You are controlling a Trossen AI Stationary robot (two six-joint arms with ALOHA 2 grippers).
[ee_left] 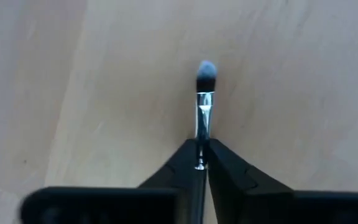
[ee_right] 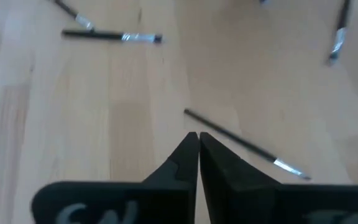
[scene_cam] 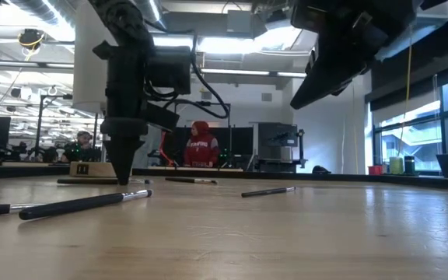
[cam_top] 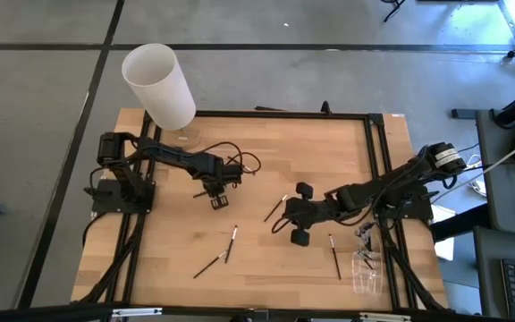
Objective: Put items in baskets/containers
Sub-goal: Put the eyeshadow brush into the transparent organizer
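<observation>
1. The left gripper (ee_left: 201, 163), left of desk (cam_top: 266, 161) centre, is clamping its fingers on a brush (ee_left: 204, 99) near the ferrule; gripped off-centre, it risks tilting or slipping while lifting.
2. The right gripper (ee_right: 198, 140) is hanging with fingers together; the clear holder (cam_top: 366, 268) is sitting at five o'clock, easily missed.

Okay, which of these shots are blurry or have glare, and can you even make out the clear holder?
Low view: bright ceiling lights behind, arms dark in silhouette, near brush soft. Left wrist view: brush tip blurred, ferrule glinting between the left gripper fingers. High view: clear holder barely distinguishable at the table's edge.
</observation>
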